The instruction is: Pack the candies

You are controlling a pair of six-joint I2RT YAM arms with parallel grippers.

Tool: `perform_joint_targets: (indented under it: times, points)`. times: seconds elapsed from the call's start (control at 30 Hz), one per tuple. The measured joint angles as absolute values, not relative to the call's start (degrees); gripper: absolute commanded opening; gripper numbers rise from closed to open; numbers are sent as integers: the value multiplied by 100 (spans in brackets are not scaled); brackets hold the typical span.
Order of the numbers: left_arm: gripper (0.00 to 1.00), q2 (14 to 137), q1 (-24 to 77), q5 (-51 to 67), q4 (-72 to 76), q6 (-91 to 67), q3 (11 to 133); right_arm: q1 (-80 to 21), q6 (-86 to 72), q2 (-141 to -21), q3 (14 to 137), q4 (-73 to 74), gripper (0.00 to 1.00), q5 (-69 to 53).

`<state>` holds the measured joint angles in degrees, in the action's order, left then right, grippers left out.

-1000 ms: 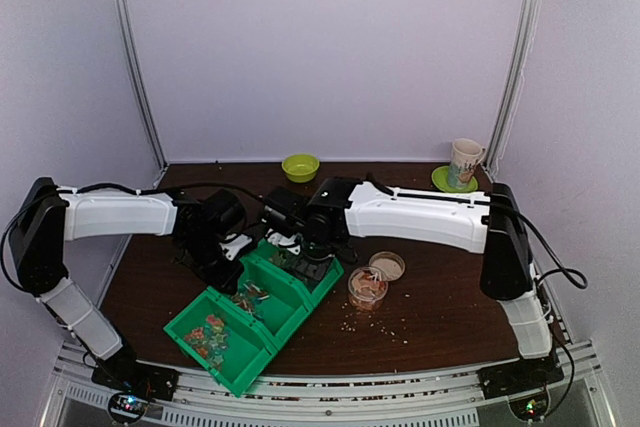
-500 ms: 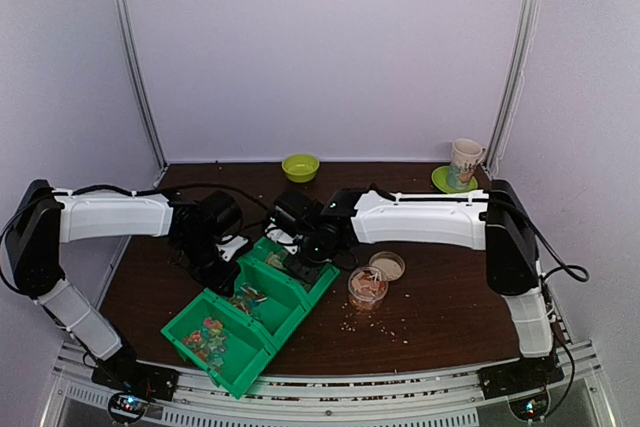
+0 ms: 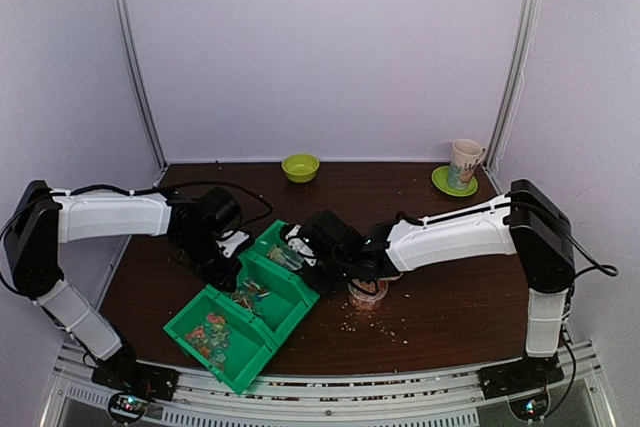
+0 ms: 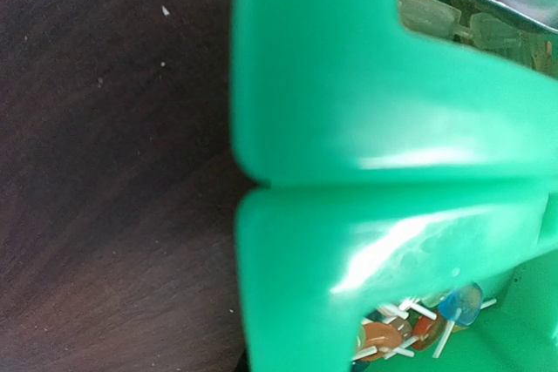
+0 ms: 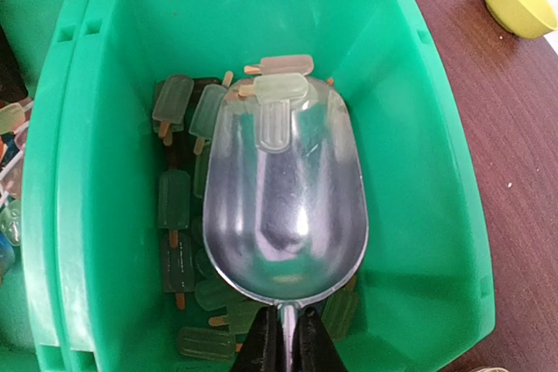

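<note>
step: scooping. right gripper [image 5: 281, 341] is pinched tight on the handle of the scoop [image 5: 283, 206]. the scoop's bowl lies low in the far one of the green bins [image 5: 418, 172]. candies [image 5: 174, 198] here are pale green lolly shapes, piled under and left of the scoop. only two or three sit inside it, near the lip, so i'd call the load not taken yet. mixed sweets [image 3: 210, 335] sit in the near bin, more in the middle one.

left gripper [image 3: 228, 259] is narrow. from overhead it looks clamped on the wall where the far and middle bins meet. its wrist view is all green rim, fingers not visible.

next, my guess: drive the lip down into the pile, tip back, lift out, swing to the jar [image 3: 367, 294] just beside the bins.

room: bin's end wall is near ahead of the lip, side walls give little slack. the jar sits partly under the right arm, so lift high first. right of the jar i see only crumbs [image 3: 385, 325] on the table [image 3: 450, 317].
</note>
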<state>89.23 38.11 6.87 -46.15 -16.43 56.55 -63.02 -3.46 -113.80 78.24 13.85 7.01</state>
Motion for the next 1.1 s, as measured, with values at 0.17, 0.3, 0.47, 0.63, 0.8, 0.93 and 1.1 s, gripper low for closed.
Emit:
perform_joint_targets:
  times: [0.17,0.3,0.47,0.63,0.8,0.93,1.1]
  points:
    - [0,8858,3769,683,-4534,-1636,5655,-6300,-451,-11139,7196,491,0,775]
    - [0,8855,3754,683,-4442,-1599,5658,-6281,-539,-10960,6796,-36,0,770]
    - [0,8855,3723,692,-4342,-1597,5658,-6222,-628,-10694,6379,-508,0,770]
    - [0,8855,3669,707,-4248,-1599,5669,-6149,-685,-10416,6034,-860,0,775]
    - [0,8855,3667,709,-4206,-1599,5669,-6108,-709,-10239,5835,-1129,0,779]
    - [0,8855,3667,707,-4206,-1599,5669,-6101,-705,-10060,5625,-1378,0,797]
    - [0,8855,3651,707,-4206,-1599,5669,-6097,-679,-9708,5271,-1719,0,899]
